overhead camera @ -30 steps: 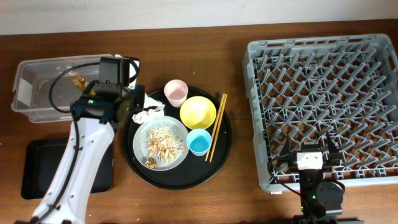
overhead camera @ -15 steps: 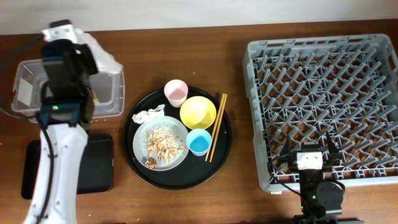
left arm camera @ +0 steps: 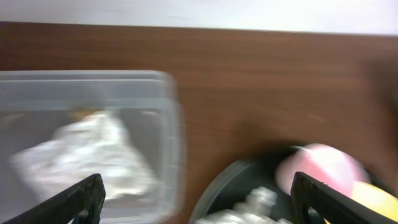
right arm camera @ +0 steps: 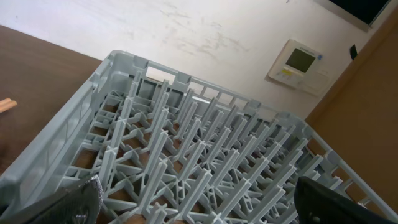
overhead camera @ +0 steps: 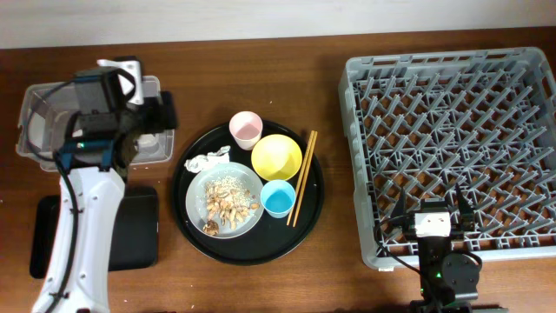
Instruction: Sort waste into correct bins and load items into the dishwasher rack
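My left gripper (overhead camera: 156, 122) hangs open and empty over the right end of the clear tub (overhead camera: 35, 122). In the left wrist view a crumpled white wrapper (left arm camera: 93, 155) lies inside the tub (left arm camera: 174, 143). A second white wrapper (overhead camera: 204, 161) lies on the round black tray (overhead camera: 187, 222), behind the grey plate (overhead camera: 193, 202) with its food scraps (overhead camera: 228, 202). The pink cup (overhead camera: 246, 129), yellow bowl (overhead camera: 276, 156), light-blue cup (overhead camera: 278, 199) and chopsticks (overhead camera: 302, 176) share that tray. My right gripper (overhead camera: 434, 207) stands open at the front edge of the dishwasher rack (overhead camera: 452, 113).
The shallow black rectangular tray (overhead camera: 139, 230) lies at the front left, partly under my left arm. The rack's upright pegs (right arm camera: 186, 143) fill the right wrist view. Bare wood lies between the round tray and the rack.
My left gripper carried a white wrapper from the round tray to above the clear tub, then opened. The wrapper now lies in the tub. The right arm has not moved.
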You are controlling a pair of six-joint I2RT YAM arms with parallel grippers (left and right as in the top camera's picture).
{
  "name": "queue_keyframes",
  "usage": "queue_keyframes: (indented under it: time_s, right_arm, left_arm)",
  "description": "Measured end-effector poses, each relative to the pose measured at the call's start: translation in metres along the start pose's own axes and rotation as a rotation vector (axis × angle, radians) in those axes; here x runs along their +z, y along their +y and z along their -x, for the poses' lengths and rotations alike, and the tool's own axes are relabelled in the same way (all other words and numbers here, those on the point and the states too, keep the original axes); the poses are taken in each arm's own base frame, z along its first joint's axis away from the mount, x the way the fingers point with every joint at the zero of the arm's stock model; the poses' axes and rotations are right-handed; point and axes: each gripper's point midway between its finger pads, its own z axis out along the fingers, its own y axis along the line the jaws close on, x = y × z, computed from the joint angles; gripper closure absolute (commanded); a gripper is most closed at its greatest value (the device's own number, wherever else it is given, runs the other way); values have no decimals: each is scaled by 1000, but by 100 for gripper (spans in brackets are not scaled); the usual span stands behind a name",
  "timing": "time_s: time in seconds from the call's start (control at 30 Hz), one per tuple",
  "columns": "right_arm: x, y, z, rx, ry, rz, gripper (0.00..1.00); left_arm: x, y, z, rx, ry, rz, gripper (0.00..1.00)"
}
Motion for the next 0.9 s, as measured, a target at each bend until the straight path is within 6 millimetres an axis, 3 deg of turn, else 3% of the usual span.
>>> queue_keyframes:
  time_s: [0.03, 0.07, 0.13, 0.17, 0.23, 0.33, 0.43, 0.57, 0.7, 0.9]
  right_arm:
    - [0, 0, 0, 0, 0, 0, 1]
    - [0, 0, 0, 0, 0, 0, 1]
    - [0, 0, 0, 0, 0, 0, 1]
    - [0, 0, 0, 0, 0, 0, 1]
    - [0, 0, 0, 0, 0, 0, 1]
    - [0, 0, 0, 0, 0, 0, 1]
    - [0, 0, 0, 0, 0, 0, 1]
    - [0, 0, 0, -1, 0, 0, 1]
    - [0, 0, 0, 0, 0, 0, 1]
    - [0, 0, 0, 0, 0, 0, 1]
  left_arm:
    - [-5, -29, -7, 17, 30, -119, 5]
    - [-7, -46, -15, 28, 60, -178, 10]
    - [-13, -75, -35, 49, 140, -271, 33]
    - [-15, -83, -44, 58, 173, -291, 33]
    - [-16, -82, -61, 46, 249, -281, 33]
    - [-2, -83, -87, 39, 362, -272, 33]
    - [22, -94, -114, 127, 454, -273, 33]
    - [61, -76, -149, 262, 564, -108, 33]
    - [83, -66, -148, 363, 541, -56, 33]
    - [84, -72, -153, 474, 549, -130, 36]
